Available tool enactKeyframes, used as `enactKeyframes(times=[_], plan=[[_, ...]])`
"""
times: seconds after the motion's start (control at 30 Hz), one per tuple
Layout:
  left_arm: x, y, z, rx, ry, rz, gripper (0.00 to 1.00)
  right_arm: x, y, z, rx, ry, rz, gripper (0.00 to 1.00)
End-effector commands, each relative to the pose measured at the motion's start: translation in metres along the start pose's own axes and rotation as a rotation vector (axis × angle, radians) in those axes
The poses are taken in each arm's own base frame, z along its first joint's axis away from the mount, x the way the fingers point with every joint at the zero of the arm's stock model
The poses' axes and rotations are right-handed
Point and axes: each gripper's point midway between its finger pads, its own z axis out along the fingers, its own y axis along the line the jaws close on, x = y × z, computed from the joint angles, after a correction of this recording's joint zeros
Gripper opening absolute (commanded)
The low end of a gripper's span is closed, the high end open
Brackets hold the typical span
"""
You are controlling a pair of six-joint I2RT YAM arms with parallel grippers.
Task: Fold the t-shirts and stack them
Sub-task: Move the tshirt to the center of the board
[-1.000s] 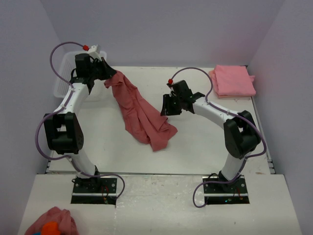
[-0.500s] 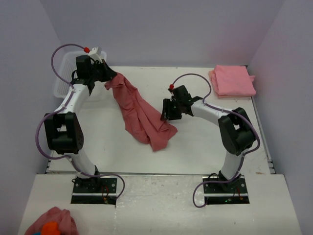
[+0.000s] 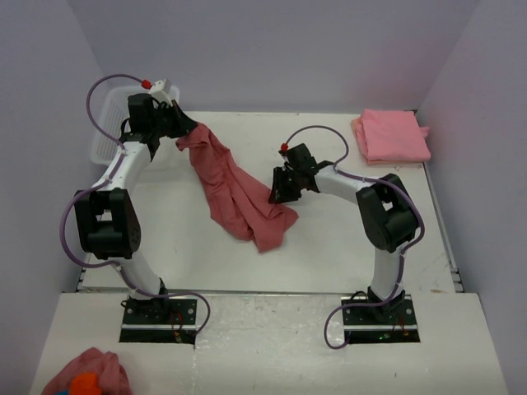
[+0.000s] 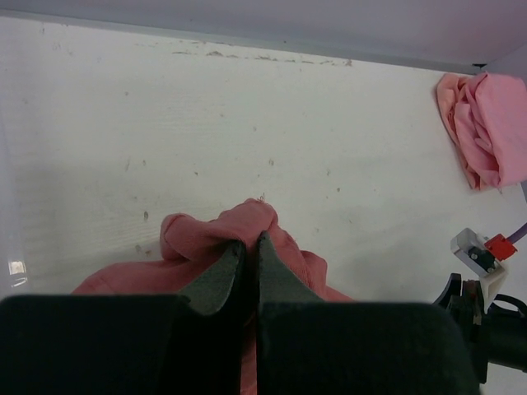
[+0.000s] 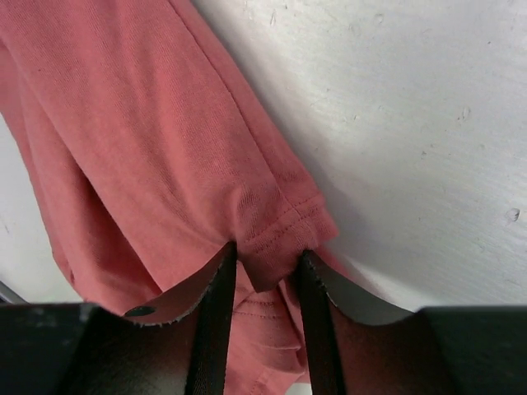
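A dusty rose-red t-shirt (image 3: 239, 193) hangs from my left gripper (image 3: 183, 132) at the back left and trails in a crumpled strip down to the table's middle. In the left wrist view the left gripper (image 4: 249, 240) is shut on a bunched fold of that t-shirt (image 4: 198, 239). My right gripper (image 3: 278, 191) sits at the shirt's right edge. Its jaws stand a little apart in the right wrist view, and a stitched hem corner of the t-shirt (image 5: 148, 123) lies between the fingertips of the right gripper (image 5: 268, 255). A lighter pink folded t-shirt (image 3: 394, 136) lies at the back right.
A clear plastic bin (image 3: 103, 136) stands at the table's back left, behind the left arm. A small pink cloth lump with an orange patch (image 3: 82, 377) lies off the table at the near left. The folded t-shirt (image 4: 486, 123) also shows far right in the left wrist view.
The right arm has lowered its gripper onto the shirt's right edge with its jaws now narrower round the hem. The left gripper has kept its hold and place.
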Motion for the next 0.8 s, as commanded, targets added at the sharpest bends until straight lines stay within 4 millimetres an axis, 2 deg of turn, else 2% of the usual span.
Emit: enactKeyframes(times=[0.0, 0.07, 0.1, 0.13, 0.2, 0.27, 0.47, 0.53, 0.57, 0.6, 0.63, 0.67, 0.77], plan=[[-0.019, -0.016, -0.007, 0.049, -0.06, 0.034, 0.0, -0.026, 0.013, -0.011, -0.004, -0.08, -0.028, 0.37], [-0.017, -0.015, -0.006, 0.051, -0.056, 0.031, 0.0, -0.027, 0.013, -0.014, 0.007, -0.081, -0.035, 0.33], [-0.016, -0.015, -0.006, 0.053, -0.056, 0.029, 0.0, -0.031, 0.013, -0.016, 0.015, -0.092, -0.041, 0.24], [-0.016, -0.015, -0.006, 0.052, -0.055, 0.028, 0.0, -0.032, 0.013, -0.018, 0.019, -0.096, -0.043, 0.19], [-0.015, -0.016, -0.007, 0.056, -0.055, 0.029, 0.0, -0.036, 0.014, -0.021, 0.026, -0.103, -0.049, 0.15], [-0.014, -0.017, -0.007, 0.059, -0.052, 0.029, 0.0, -0.037, 0.016, -0.024, 0.024, -0.112, -0.057, 0.31], [-0.013, -0.018, -0.007, 0.068, -0.048, 0.026, 0.0, -0.046, 0.017, -0.028, 0.039, -0.123, -0.079, 0.37], [-0.013, -0.018, -0.007, 0.07, -0.048, 0.026, 0.0, -0.046, 0.019, -0.028, 0.035, -0.12, -0.086, 0.33], [-0.013, -0.018, -0.007, 0.07, -0.049, 0.026, 0.0, -0.049, 0.019, -0.029, 0.038, -0.127, -0.086, 0.28], [-0.012, -0.018, -0.006, 0.071, -0.046, 0.025, 0.0, -0.049, 0.018, -0.028, 0.042, -0.125, -0.088, 0.11], [-0.013, -0.018, -0.007, 0.068, -0.048, 0.026, 0.0, -0.051, 0.018, -0.029, 0.046, -0.13, -0.085, 0.03], [-0.012, -0.018, -0.007, 0.069, -0.047, 0.025, 0.0, -0.052, 0.019, -0.03, 0.048, -0.134, -0.087, 0.0], [-0.011, -0.017, -0.006, 0.068, -0.044, 0.022, 0.0, -0.056, 0.021, -0.032, 0.047, -0.14, -0.094, 0.0]])
